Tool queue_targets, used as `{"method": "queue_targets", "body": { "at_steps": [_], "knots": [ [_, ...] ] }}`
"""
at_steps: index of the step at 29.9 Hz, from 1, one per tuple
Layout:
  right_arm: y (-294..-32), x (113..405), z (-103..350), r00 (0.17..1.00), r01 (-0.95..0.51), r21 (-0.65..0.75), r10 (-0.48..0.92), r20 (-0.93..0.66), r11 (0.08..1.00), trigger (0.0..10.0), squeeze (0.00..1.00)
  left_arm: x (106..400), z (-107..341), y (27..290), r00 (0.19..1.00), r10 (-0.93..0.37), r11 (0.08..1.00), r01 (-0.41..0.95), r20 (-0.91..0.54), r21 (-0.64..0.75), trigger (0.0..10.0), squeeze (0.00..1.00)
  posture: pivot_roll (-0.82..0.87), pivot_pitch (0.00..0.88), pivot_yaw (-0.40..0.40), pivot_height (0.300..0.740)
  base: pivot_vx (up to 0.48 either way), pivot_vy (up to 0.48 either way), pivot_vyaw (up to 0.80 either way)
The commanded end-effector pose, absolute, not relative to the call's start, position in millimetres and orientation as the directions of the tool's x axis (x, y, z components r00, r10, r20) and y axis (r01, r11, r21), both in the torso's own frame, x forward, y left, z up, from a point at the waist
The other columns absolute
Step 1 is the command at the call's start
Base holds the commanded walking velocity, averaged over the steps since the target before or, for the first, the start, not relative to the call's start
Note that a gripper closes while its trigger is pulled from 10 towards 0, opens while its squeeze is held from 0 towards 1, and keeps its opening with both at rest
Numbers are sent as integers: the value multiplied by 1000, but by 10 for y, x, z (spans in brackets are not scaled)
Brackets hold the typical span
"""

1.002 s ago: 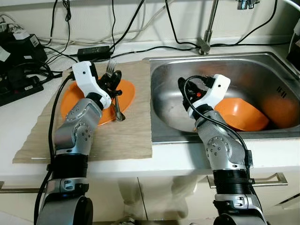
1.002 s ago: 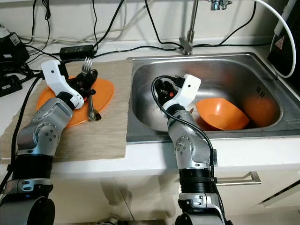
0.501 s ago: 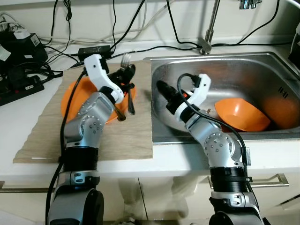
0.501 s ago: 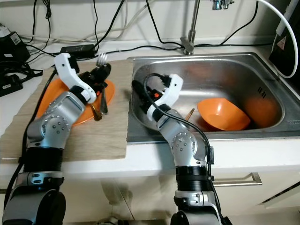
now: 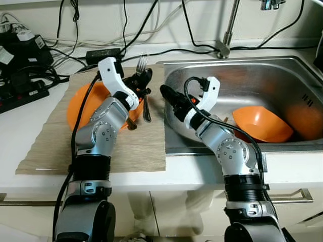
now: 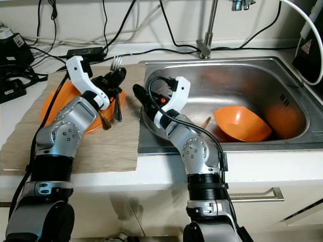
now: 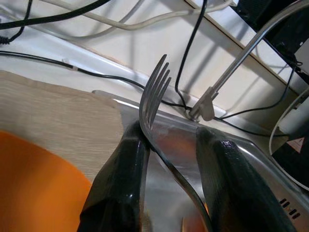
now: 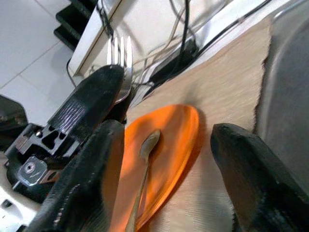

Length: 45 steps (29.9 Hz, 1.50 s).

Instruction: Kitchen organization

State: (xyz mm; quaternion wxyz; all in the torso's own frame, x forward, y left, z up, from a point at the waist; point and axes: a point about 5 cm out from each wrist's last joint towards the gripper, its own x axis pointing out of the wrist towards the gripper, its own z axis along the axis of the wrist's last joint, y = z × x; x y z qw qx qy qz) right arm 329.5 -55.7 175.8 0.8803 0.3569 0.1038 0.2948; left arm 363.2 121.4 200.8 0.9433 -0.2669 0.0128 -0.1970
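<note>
Over the last second we have carried the fork [image 5: 143, 64] across the bench [image 5: 30, 118] toward the sink [image 5: 262, 70]: the left gripper [image 5: 143, 83], closed on the fork's handle with the tines pointing up, has travelled from above the middle of the orange plate [image 5: 81, 103] to the plate's 3 o'clock edge, close to the sink's left rim. The right gripper [image 5: 169, 96] has meanwhile swung out of the basin, away from the orange bowl [image 5: 260, 122], and now reaches toward 9 o'clock, just beside the left gripper. Its fingers stand spread apart, and its wrist camera looks between them at the fork and at the left gripper holding it. The fork itself is therefore off the plate and in the air, over the woven mat [image 5: 136, 146] near the mat's sink-side edge. A spoon [image 8: 144, 164] lies on the plate, and something brownish [image 5: 130, 122] sits at the plate's 5 o'clock rim; we cannot tell what it is. We judge that the two arms are converging for a handover of the fork from left to right, probably so the right arm can carry it to the sink; the grippers are close but the right fingers are not yet around the fork. The orange bowl rests tilted in the basin, well apart from both grippers.
</note>
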Motion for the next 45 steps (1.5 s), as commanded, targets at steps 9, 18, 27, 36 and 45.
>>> {"method": "queue_targets", "body": {
  "at_steps": [9, 18, 27, 36, 45],
  "knots": [
    [-372, 3166, 1845, 672, -513, 778, 734, 100, 363, 10000, 0, 3766, 2074, 1336, 906, -409, 774, 406, 106, -485, 0, 0, -49, 0, 75, 740, 0, 0, 0],
    [-395, 3094, 1771, 631, -509, 794, 771, 82, 333, 10000, 0, 3828, 2189, 1333, 890, -425, 741, 446, 163, -502, 0, 0, -54, 0, 80, 740, 0, 0, 0],
    [-375, 3091, 1768, 615, -505, 811, 782, 98, 296, 10000, 0, 3772, 2413, 1162, 834, -484, 622, 542, 266, -565, 0, 0, -55, 0, 84, 740, 0, 0, 0],
    [-301, 3098, 1828, 592, -519, 817, 795, 131, 252, 10000, 0, 3717, 2429, 1089, 812, -512, 592, 570, 280, -570, 0, 0, -43, 0, 83, 740, 0, 0, 0],
    [-192, 3065, 1957, 549, -549, 817, 814, 193, 177, 10000, 0, 3721, 2407, 1097, 817, -508, 592, 561, 272, -579, 0, 0, -43, 0, 82, 740, 0, 0, 0]
  ]
}}
